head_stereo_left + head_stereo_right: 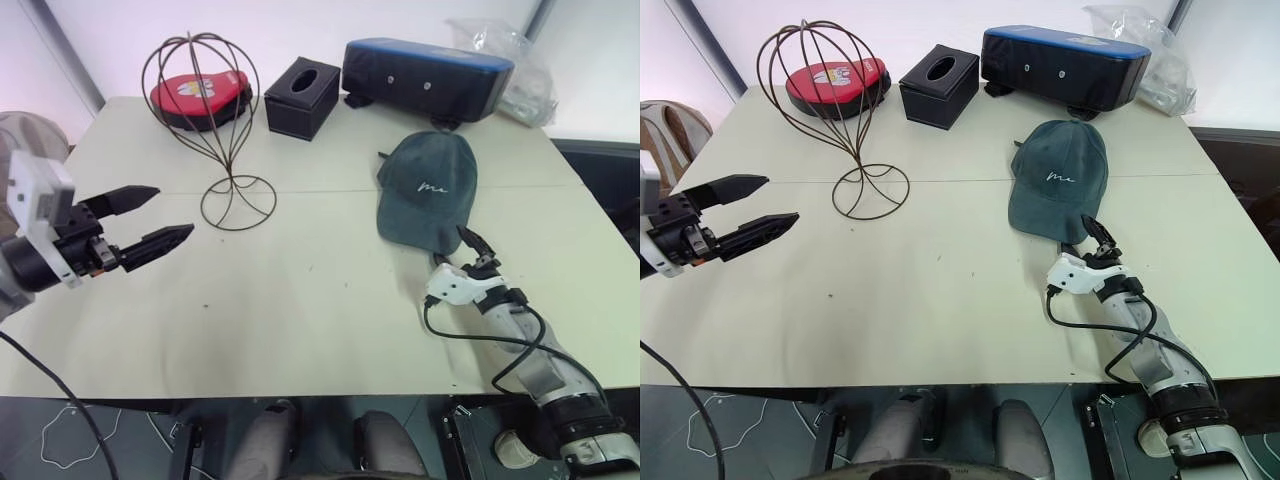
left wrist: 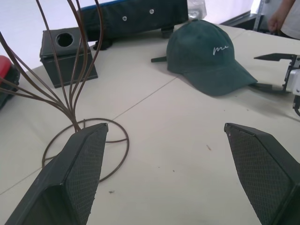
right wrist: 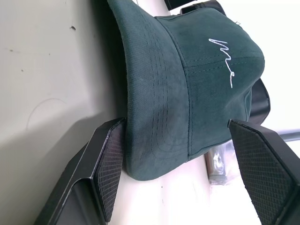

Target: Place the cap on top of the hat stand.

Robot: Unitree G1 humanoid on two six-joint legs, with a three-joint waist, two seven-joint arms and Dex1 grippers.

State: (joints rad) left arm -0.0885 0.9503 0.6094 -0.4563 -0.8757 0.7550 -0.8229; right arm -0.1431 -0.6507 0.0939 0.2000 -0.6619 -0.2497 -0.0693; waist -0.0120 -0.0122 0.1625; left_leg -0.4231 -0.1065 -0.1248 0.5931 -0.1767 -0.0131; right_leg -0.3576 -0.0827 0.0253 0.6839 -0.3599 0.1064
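Observation:
The dark green cap (image 1: 428, 188) lies on the table to the right of centre, its brim toward me. My right gripper (image 1: 472, 244) is level at the brim, open. In the right wrist view the brim's front edge (image 3: 159, 117) sits between the two fingers (image 3: 110, 159), unclamped. The wire hat stand (image 1: 200, 85) stands upright at the back left on its round base (image 1: 238, 202). My left gripper (image 1: 173, 212) hovers open and empty above the table, left of that base. The left wrist view shows the stand's base (image 2: 84, 140) just ahead and the cap (image 2: 206, 56) beyond.
Behind the stand lies a red round case (image 1: 200, 98), beside it a black tissue box (image 1: 302, 97). A long black case with a blue top (image 1: 425, 75) and a clear plastic bag (image 1: 510, 60) line the far edge. A person's hand (image 2: 276, 18) shows past the table.

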